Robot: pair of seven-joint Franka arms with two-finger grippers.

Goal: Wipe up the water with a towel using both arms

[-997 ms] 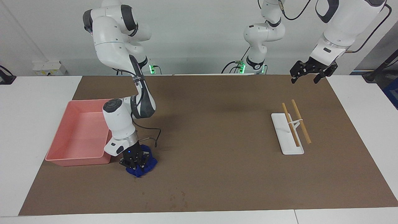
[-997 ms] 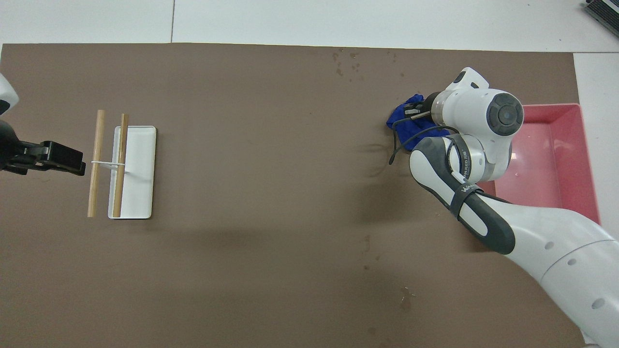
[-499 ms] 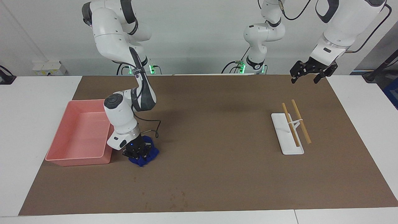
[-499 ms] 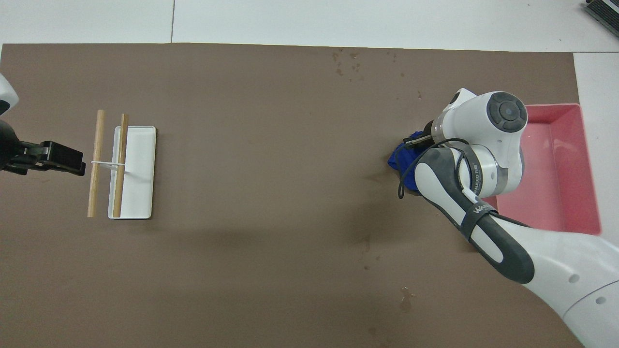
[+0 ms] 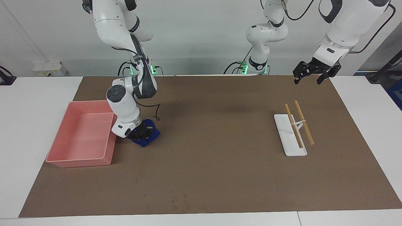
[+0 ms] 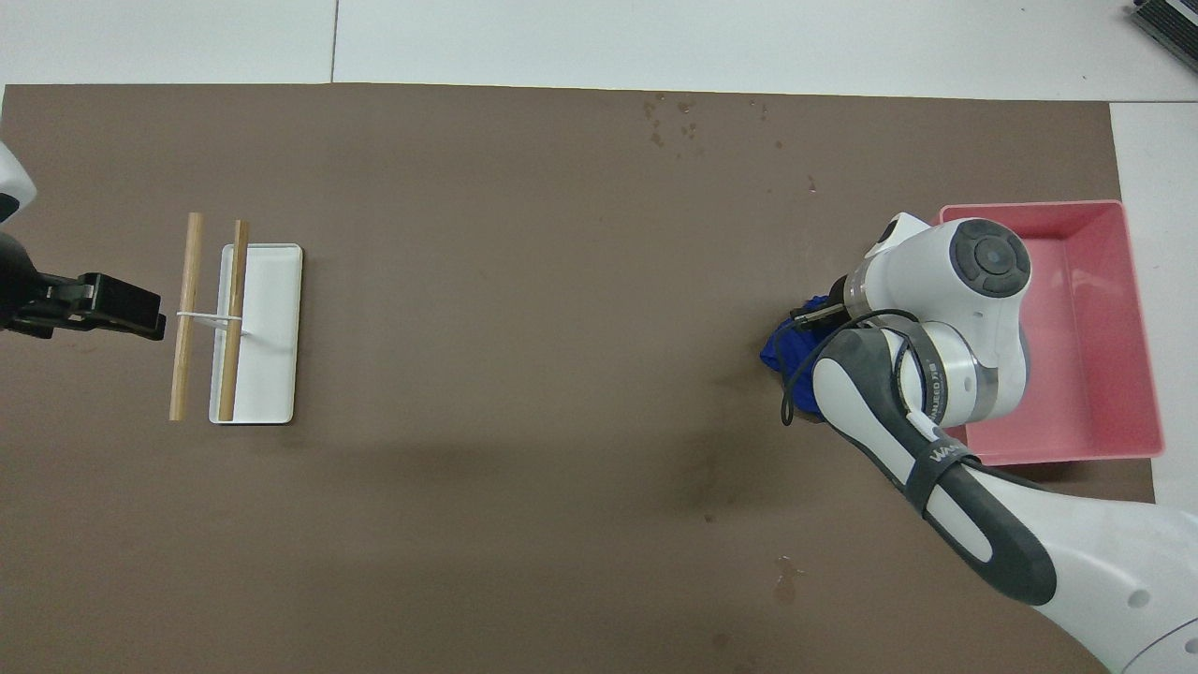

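Note:
The royal-blue towel [image 5: 148, 141] lies bunched on the brown mat, beside the pink tray's side that faces the table's middle; it also shows in the overhead view [image 6: 780, 348]. My right gripper [image 5: 140, 133] is shut on the towel and presses it onto the mat; from above [image 6: 816, 315] my wrist mostly covers it. A faint darker streak [image 6: 709, 471], which may be the water, lies nearer to the robots than the towel. My left gripper [image 5: 308, 77] waits open and empty in the air over the mat's edge at the left arm's end [image 6: 131, 315].
A pink tray [image 5: 78, 160] [image 6: 1067, 447] sits at the right arm's end. A white tray [image 5: 286, 124] with two tied wooden sticks [image 5: 304, 123] lies toward the left arm's end. Small dark spots [image 5: 179, 201] mark the mat's edge farthest from the robots.
My right gripper has dragged the towel along the mat toward the robots, beside the pink tray. The left arm has not moved.

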